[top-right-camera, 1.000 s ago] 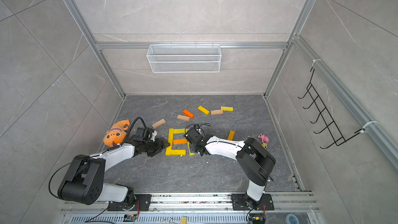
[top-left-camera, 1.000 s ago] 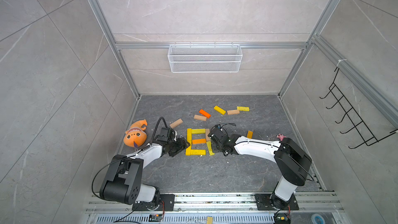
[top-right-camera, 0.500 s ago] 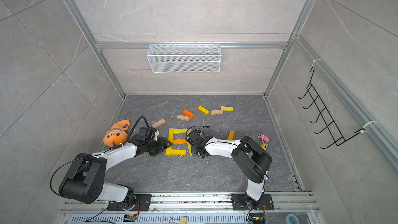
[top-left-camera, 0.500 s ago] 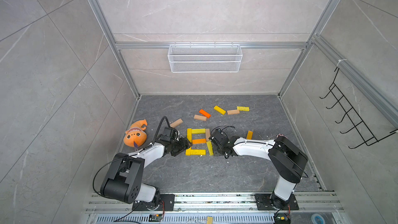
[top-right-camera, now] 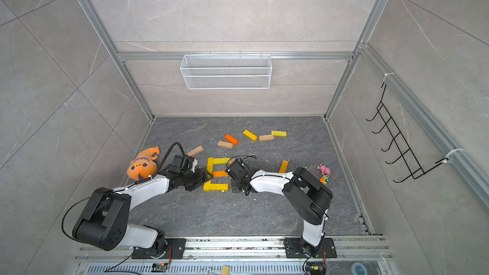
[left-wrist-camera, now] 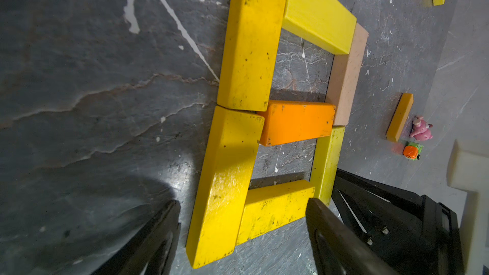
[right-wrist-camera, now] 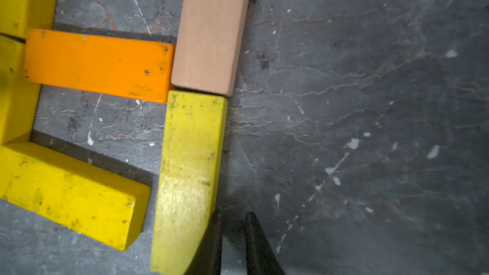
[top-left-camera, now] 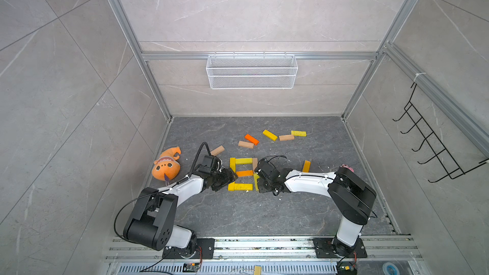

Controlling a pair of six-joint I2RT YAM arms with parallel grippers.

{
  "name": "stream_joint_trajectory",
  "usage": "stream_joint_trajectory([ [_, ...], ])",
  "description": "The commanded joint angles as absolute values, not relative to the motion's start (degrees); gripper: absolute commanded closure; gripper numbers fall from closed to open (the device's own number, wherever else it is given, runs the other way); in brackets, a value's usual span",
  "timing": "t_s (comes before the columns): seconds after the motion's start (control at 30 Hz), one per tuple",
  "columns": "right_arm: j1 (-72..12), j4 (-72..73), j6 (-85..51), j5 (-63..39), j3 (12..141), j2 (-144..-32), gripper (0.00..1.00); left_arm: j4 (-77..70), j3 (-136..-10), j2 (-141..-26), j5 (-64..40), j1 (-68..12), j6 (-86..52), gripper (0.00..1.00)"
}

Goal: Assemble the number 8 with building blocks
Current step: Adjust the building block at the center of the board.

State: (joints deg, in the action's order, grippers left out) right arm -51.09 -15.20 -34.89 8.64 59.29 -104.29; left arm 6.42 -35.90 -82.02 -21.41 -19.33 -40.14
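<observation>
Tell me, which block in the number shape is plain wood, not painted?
The tan block forming the number's top right side. It is bare wood; the middle bar is orange and the other five blocks are yellow.

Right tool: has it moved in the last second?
Yes. The right tool has mostly moved down, closer to the table top.
</observation>
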Motion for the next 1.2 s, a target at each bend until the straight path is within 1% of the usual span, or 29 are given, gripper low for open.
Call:
stream_joint_trajectory([
  [0.0, -51.50, -15.65, -34.89, 7.73, 60.20, -106.04, 0.80, 6.55, -37.75, -82.22, -21.10, -19.98, -41.21, 0.22],
  [1.17, -51.51, -16.37, -35.17, 10.10, 61.37, -106.84, 0.83, 6.02, -38.21, -81.93, -19.81, -23.03, -43.33, 0.22],
])
